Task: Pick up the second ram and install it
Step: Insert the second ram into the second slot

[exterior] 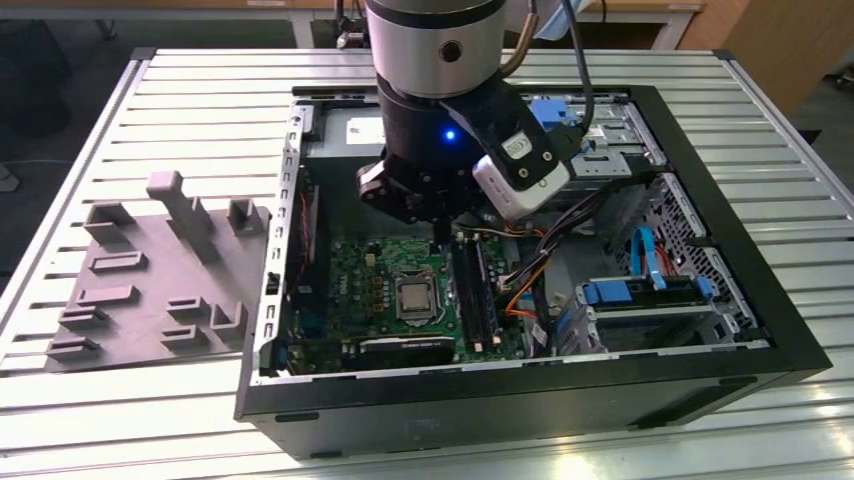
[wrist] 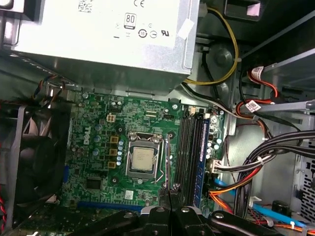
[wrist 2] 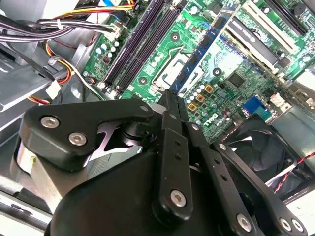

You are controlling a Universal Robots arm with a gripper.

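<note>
My gripper [exterior: 441, 230] hangs inside the open computer case, low over the green board [exterior: 360, 285]. Its fingers are shut on the second ram [wrist 2: 209, 42], a thin blue-edged stick with small chips. In the second wrist view the stick reaches out from the fingertips [wrist 2: 170, 98] and lies across the processor socket [wrist 2: 172, 69]. The long black slots [wrist: 189, 152] run beside the socket [wrist: 141, 160], a little to one side of my gripper [wrist: 170, 196]. In the exterior view the slots [exterior: 474, 295] lie just toward the view's right of the gripper.
A blue strip [wrist: 203, 147] runs along the slot farthest from the socket. Bundled cables [exterior: 534, 270] crowd the slots' other side. A case fan [wrist: 34, 162] and the power supply [wrist: 108, 34] border the board. A grey block with upright posts [exterior: 147, 290] sits outside the case.
</note>
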